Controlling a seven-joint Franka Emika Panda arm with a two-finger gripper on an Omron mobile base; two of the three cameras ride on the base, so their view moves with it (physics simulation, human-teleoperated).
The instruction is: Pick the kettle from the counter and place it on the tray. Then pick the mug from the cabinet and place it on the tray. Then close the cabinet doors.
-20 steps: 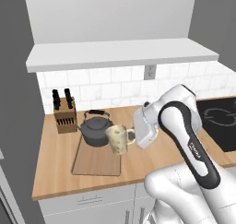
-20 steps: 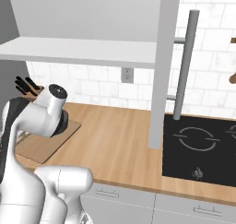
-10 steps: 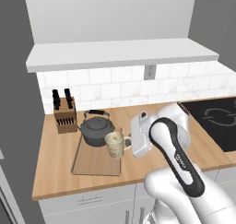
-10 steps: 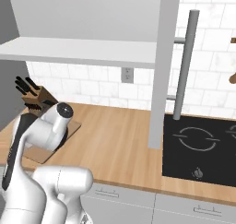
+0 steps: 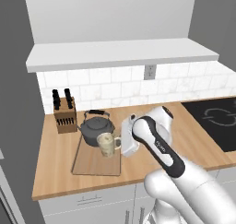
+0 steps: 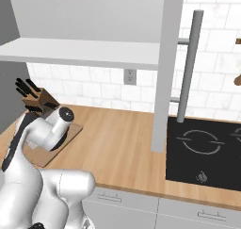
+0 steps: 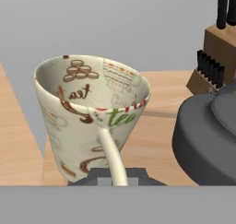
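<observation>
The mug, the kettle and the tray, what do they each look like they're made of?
The mug: likely glazed ceramic, cream with a smooth printed brown pattern. The kettle: probably cast iron, matte dark grey without shine. The tray: apparently light wood, with faint grain like the counter beneath it.

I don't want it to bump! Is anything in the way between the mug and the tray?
Nothing visible is. The mug, held by its handle in the pincer, hangs just over a bare part of the tray. The kettle sits on the tray's back end, close beside the mug.
</observation>
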